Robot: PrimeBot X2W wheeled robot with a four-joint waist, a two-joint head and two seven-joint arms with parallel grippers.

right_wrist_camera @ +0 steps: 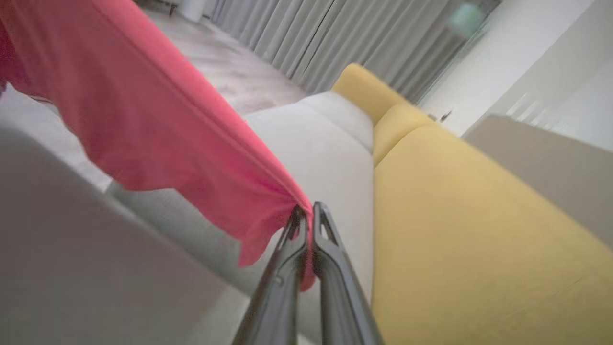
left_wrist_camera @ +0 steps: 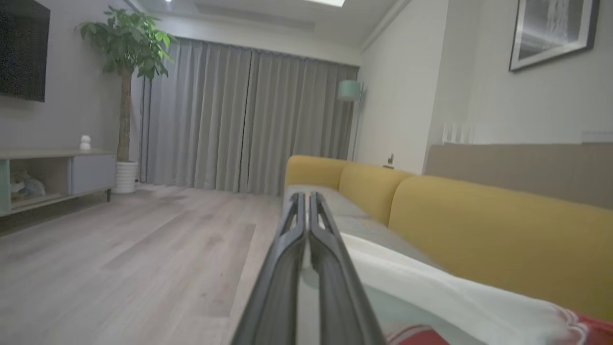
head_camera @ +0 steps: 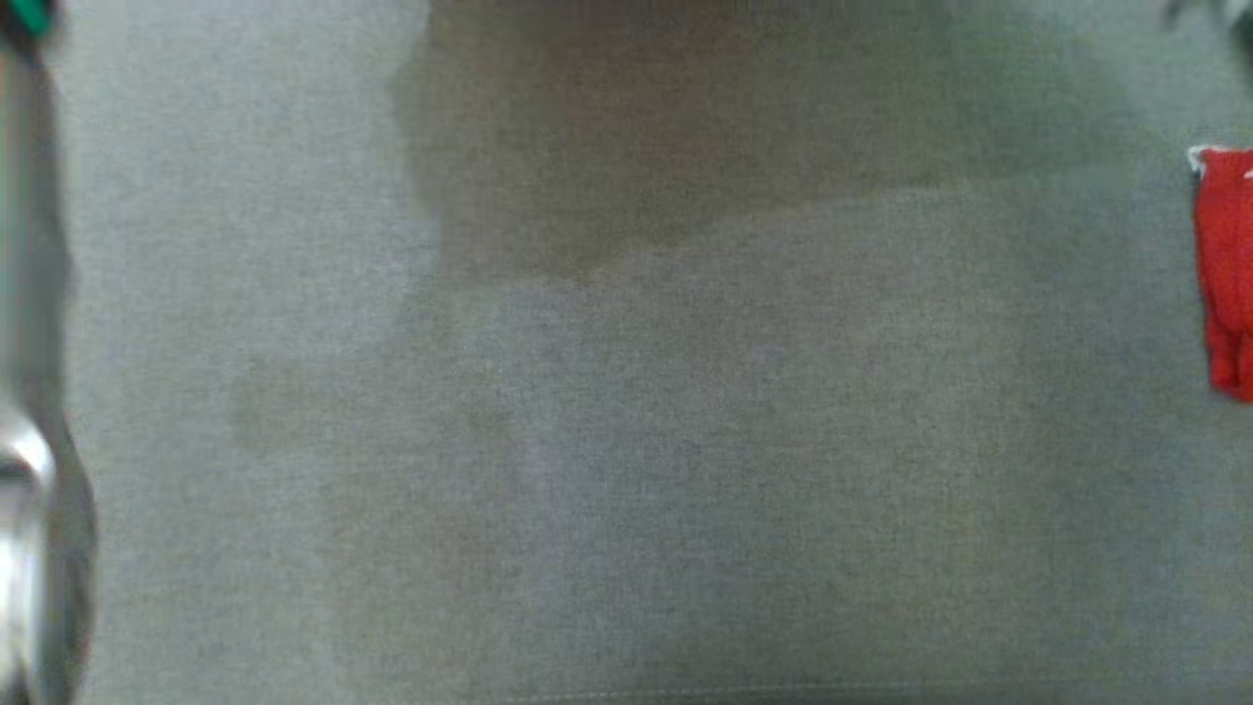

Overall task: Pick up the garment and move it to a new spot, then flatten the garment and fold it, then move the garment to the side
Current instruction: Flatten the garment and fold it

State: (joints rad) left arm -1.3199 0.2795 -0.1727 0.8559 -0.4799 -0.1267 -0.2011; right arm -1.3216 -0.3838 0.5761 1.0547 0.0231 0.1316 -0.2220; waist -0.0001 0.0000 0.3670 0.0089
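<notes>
Finds the left gripper [left_wrist_camera: 306,194] clenched tight, white-and-red garment [left_wrist_camera: 431,292] against its fingers, pinched or not impossible to tell. Further right, finds the right gripper [right_wrist_camera: 309,207] clamped on the garment's red edge, cloth stretching up-left above the grey sofa seat [right_wrist_camera: 325,153], yellow backrest [right_wrist_camera: 479,230] just beside.

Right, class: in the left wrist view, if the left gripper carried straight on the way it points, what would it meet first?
Most likely the yellow cushion at the far end, just above the grey seat. The left gripper, jaws shut, aims along that seat. The way looks free, though depth is unclear.
</notes>
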